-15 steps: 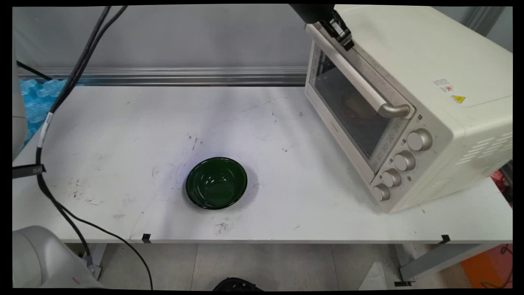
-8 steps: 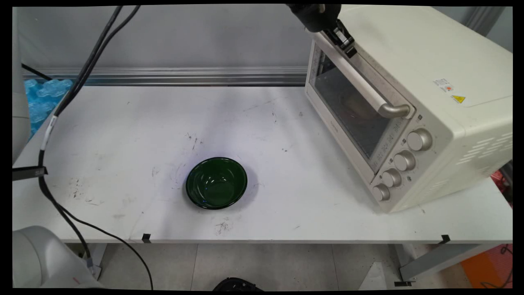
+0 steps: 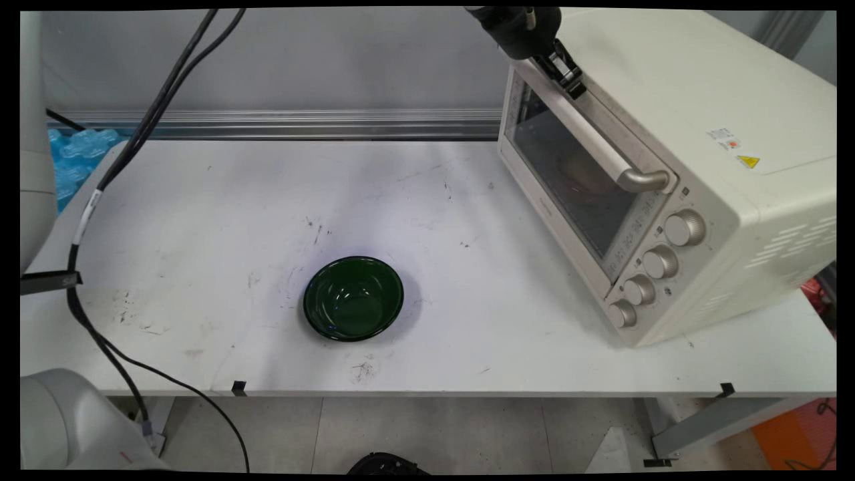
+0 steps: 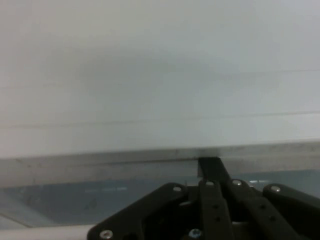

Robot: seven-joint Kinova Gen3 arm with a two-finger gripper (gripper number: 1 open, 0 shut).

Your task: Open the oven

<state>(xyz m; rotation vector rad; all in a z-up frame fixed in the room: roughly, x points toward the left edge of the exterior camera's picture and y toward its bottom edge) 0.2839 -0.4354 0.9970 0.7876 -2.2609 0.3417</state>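
My black gripper [image 3: 568, 72] hangs at the top of the main view, against the upper far corner of the cream toaster oven [image 3: 701, 100]. Its tip sits beside the far end of the oven's silver door handle [image 3: 601, 143]. The glass door [image 3: 574, 174] looks closed. In the hand view the gripper [image 4: 210, 165] shows its linkage folded together, fingers shut, the tip resting at the seam between the oven's top [image 4: 150, 75] and the door glass [image 4: 60, 200]. Nothing shows between the fingers. A dark green bowl [image 3: 353, 298], empty, stands far off on the white table [image 3: 200, 220].
Several knobs [image 3: 658, 262] line the oven's near front corner. Black cables [image 3: 100, 180] hang down the left side and trail over the table's front edge. Blue bubble wrap [image 3: 67, 160] lies at the far left by the wall rail.
The gripper has crept a little down and to the right along the oven's top front corner. The cables have swung slightly right. Bowl and oven door have not moved.
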